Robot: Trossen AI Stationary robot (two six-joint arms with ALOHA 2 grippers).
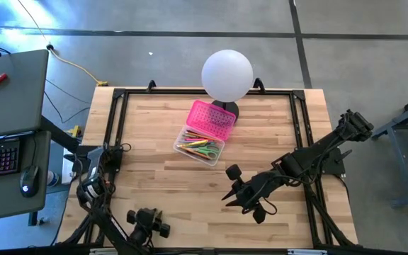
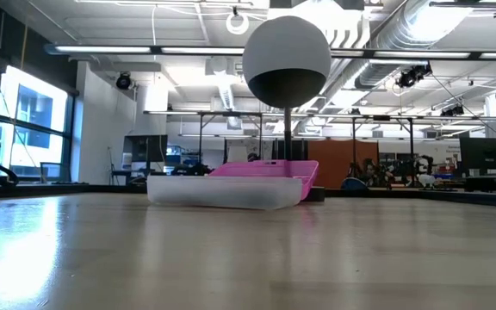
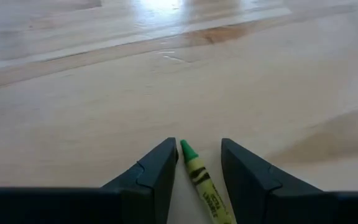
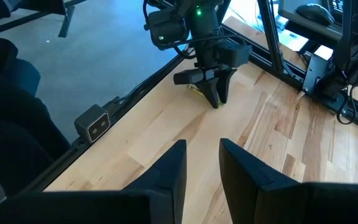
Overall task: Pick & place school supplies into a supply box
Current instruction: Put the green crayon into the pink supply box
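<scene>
The supply box (image 1: 200, 146) sits at the table's middle, its clear base full of coloured pencils and its pink dotted lid (image 1: 212, 118) open toward the far side. The low view shows the base (image 2: 222, 191) resting flat on the table. A green crayon (image 3: 202, 183) lies on the wood near the table's near edge. My left gripper (image 3: 199, 149) points down over it, open, one finger on each side of the crayon. The right wrist view shows that gripper (image 4: 215, 96) from afar. My right gripper (image 1: 231, 185) hovers open right of centre, holding nothing.
A white globe lamp (image 1: 227, 74) stands just behind the box on a dark foot. Black frame rails (image 1: 115, 134) run along the table's edges. A small grey camera (image 4: 92, 124) sits at the near edge. Bare wood lies between the box and both grippers.
</scene>
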